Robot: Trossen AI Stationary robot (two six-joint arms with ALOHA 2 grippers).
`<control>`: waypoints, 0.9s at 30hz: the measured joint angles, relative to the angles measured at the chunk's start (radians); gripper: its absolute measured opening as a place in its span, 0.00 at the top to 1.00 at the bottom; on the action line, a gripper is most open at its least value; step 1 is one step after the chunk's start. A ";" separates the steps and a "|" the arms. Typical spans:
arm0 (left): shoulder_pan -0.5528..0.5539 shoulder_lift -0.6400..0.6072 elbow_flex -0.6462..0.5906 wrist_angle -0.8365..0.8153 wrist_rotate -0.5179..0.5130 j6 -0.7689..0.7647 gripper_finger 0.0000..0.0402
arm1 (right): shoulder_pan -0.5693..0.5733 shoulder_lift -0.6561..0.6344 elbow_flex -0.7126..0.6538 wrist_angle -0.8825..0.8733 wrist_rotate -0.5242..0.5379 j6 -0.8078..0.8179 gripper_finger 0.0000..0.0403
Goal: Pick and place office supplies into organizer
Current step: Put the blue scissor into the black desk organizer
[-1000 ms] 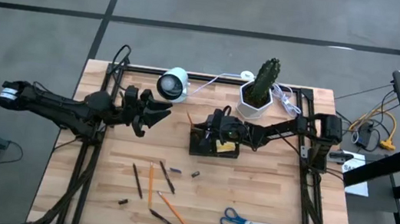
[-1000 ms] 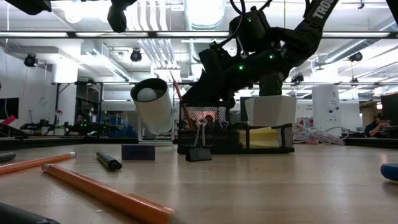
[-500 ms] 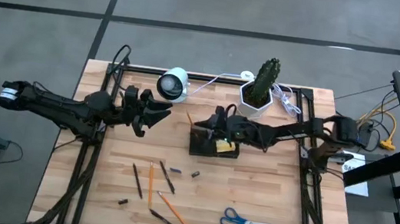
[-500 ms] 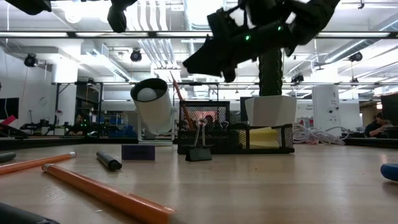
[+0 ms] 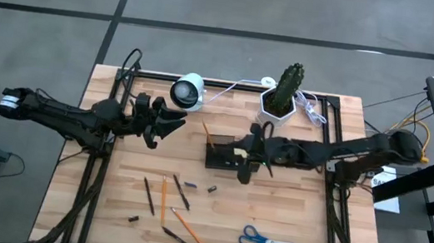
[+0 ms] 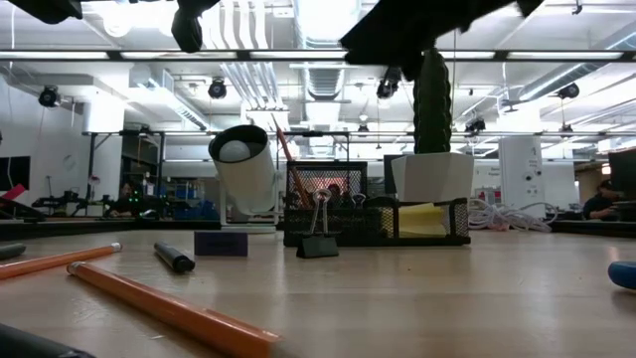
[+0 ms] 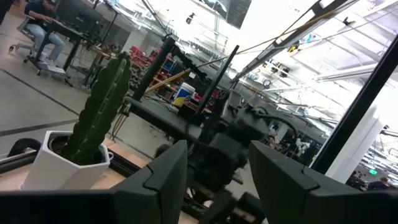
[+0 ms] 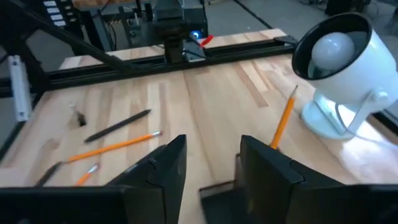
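The black organizer [image 5: 221,157] sits mid-table. An orange pencil [image 8: 283,118] stands tilted in its tall mesh cup, and a yellow sticky-note pad [image 6: 421,219] lies in its low tray. My right gripper [image 5: 242,152] hovers open above the organizer's right part, with nothing between its fingers [image 8: 211,155]. My left gripper [image 5: 173,122] waits open, raised left of the organizer. Loose orange and black pencils [image 5: 166,203], small dark stubs [image 5: 211,190] and blue-handled scissors [image 5: 266,240] lie flat on the near half of the table. A binder clip [image 6: 318,239] stands in front of the organizer.
A white lamp stands at the far edge left of centre. A white hexagonal pot with a cactus [image 5: 280,103] stands right behind the organizer. White cables [image 5: 313,109] lie at the far right. Black rails run along the table's sides.
My right gripper has risen from down at the organizer to well above it and has drawn back toward the table's right edge. The pencil and the yellow pad have stayed in the organizer.
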 joint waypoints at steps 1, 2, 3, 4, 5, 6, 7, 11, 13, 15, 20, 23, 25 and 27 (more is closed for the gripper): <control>0.000 0.000 0.000 0.000 0.000 0.000 0.61 | 0.016 -0.014 0.000 -0.019 0.011 0.021 0.65; 0.000 0.000 0.000 -0.001 0.000 0.000 0.61 | 0.032 -0.025 0.000 -0.034 0.016 0.042 0.66; 0.000 0.000 0.000 -0.003 0.000 0.000 0.61 | 0.047 -0.037 0.000 -0.051 0.018 0.061 0.66; 0.000 0.000 0.000 -0.005 0.000 0.000 0.61 | 0.065 -0.045 0.000 -0.075 0.024 0.080 0.66; 0.000 0.000 0.000 -0.006 0.000 0.000 0.61 | 0.083 -0.050 0.000 -0.093 0.029 0.102 0.66; 0.000 0.000 0.000 -0.006 0.000 0.000 0.61 | 0.101 -0.053 0.000 -0.109 0.034 0.125 0.66; 0.000 0.000 0.000 -0.005 0.000 0.000 0.61 | 0.119 -0.057 0.000 -0.133 0.035 0.145 0.66; 0.000 0.000 0.000 -0.005 0.000 0.000 0.61 | 0.190 -0.060 0.000 -0.206 0.035 0.233 0.66; 0.000 0.000 0.000 -0.005 0.000 0.000 0.61 | 0.223 -0.057 0.000 -0.230 0.035 0.280 0.66; 0.000 0.000 0.000 -0.005 0.000 0.000 0.61 | 0.254 -0.049 0.000 -0.241 0.035 0.325 0.66; 0.000 0.000 0.000 -0.005 0.000 0.000 0.61 | 0.326 -0.029 0.000 -0.251 0.035 0.412 0.66; 0.000 0.000 0.000 -0.005 0.000 0.000 0.61 | 0.363 -0.015 0.002 -0.263 0.028 0.456 0.66; 0.000 0.000 0.000 -0.005 0.000 0.000 0.61 | 0.389 0.001 0.033 -0.338 0.017 0.489 0.66; 0.000 0.000 0.000 -0.005 0.000 0.000 0.61 | 0.408 0.034 0.091 -0.451 -0.007 0.502 0.66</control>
